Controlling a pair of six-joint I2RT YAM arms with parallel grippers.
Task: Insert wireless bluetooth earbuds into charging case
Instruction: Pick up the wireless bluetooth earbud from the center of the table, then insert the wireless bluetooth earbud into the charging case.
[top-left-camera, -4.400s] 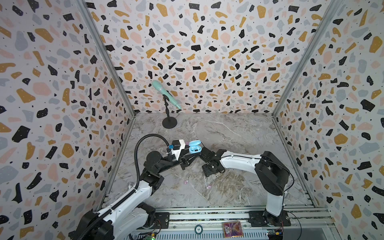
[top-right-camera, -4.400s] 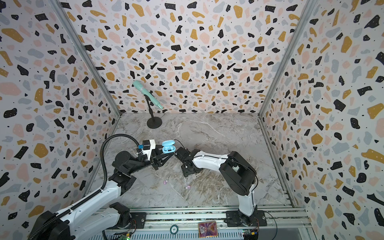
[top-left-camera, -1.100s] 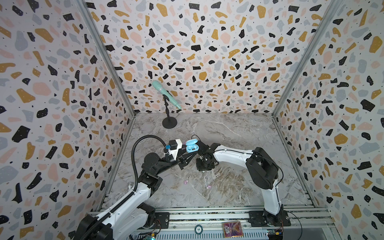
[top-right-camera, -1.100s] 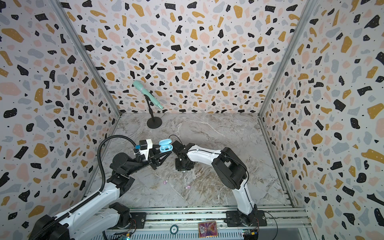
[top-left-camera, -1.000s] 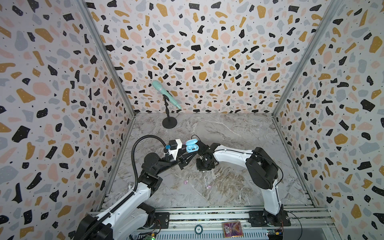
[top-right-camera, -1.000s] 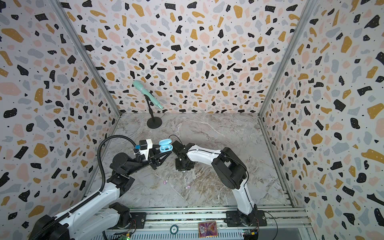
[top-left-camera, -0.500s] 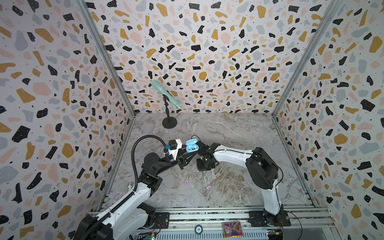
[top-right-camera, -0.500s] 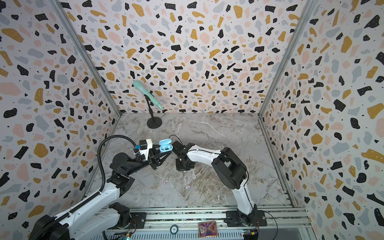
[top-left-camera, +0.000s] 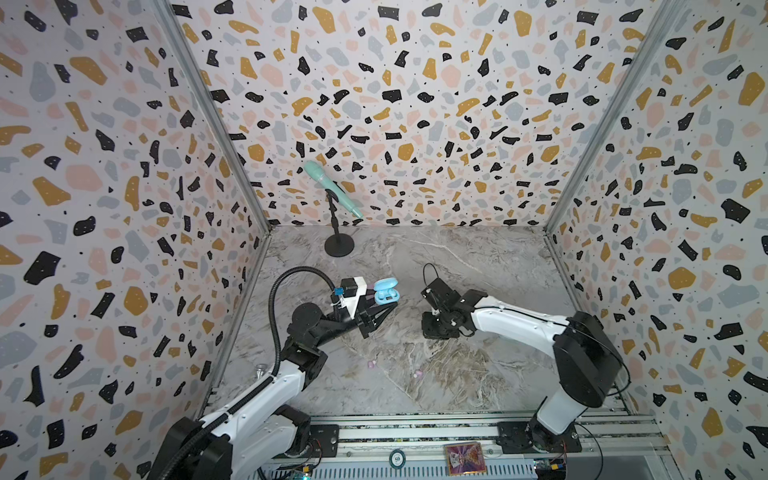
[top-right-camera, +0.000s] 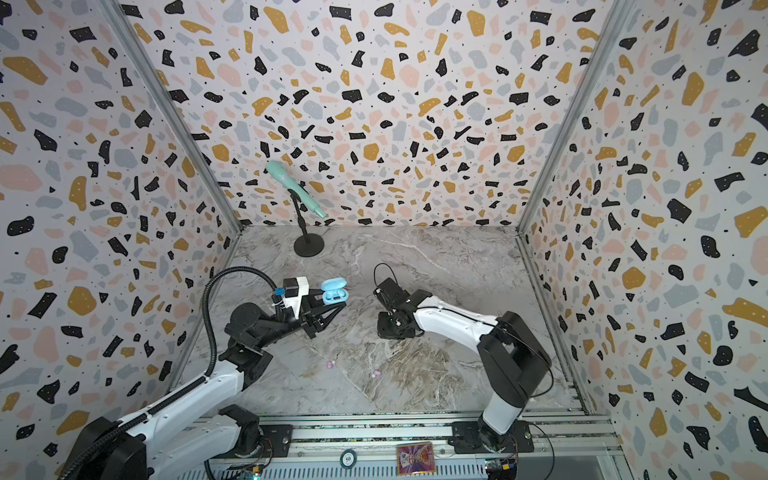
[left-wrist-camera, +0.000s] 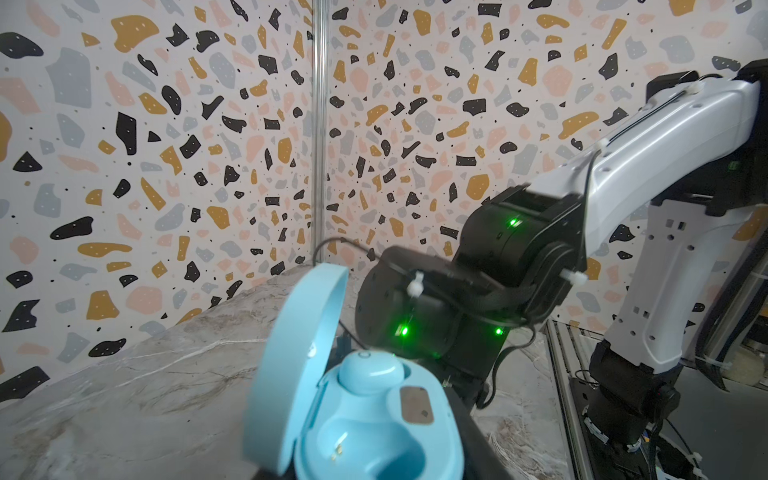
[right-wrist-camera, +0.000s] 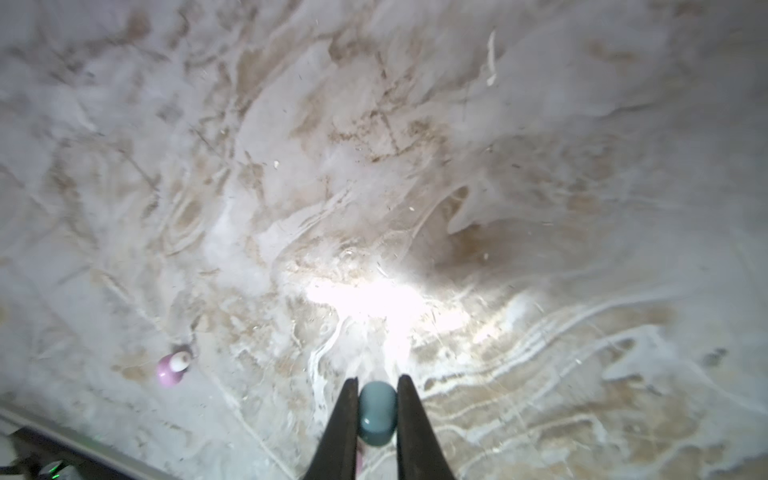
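Pinching a light blue earbud (right-wrist-camera: 376, 415) between its drawn-in fingers, the right gripper (right-wrist-camera: 377, 381) points almost straight down at the desk (right-wrist-camera: 540, 166). We read this as a pick just made, though we cannot tell whether the bud rests on the marble or hangs just above it. The right arm (top-left-camera: 515, 322) reaches in low from its base, with the forearm close to level and the wrist bent sharply down. Well apart from it, the left gripper (top-left-camera: 384, 306) is clamped on the base of the charging case (top-left-camera: 386, 291) and holds it raised off the desk. The case's lid (left-wrist-camera: 299, 365) is hinged open and its sockets face up, which we take as a way to offer the case so a bud can come in from above. A seated earbud (left-wrist-camera: 370, 376) fills one socket, and the empty socket (left-wrist-camera: 374, 453) beside it looks meant for the bud in the right gripper. The left arm (top-left-camera: 266, 386) climbs from its base, folds at the elbow and stretches toward the middle of the desk. Nearer the front rail, one pink earbud (top-left-camera: 371, 364) and another pink earbud (top-left-camera: 417, 374) lie loose on the desk.
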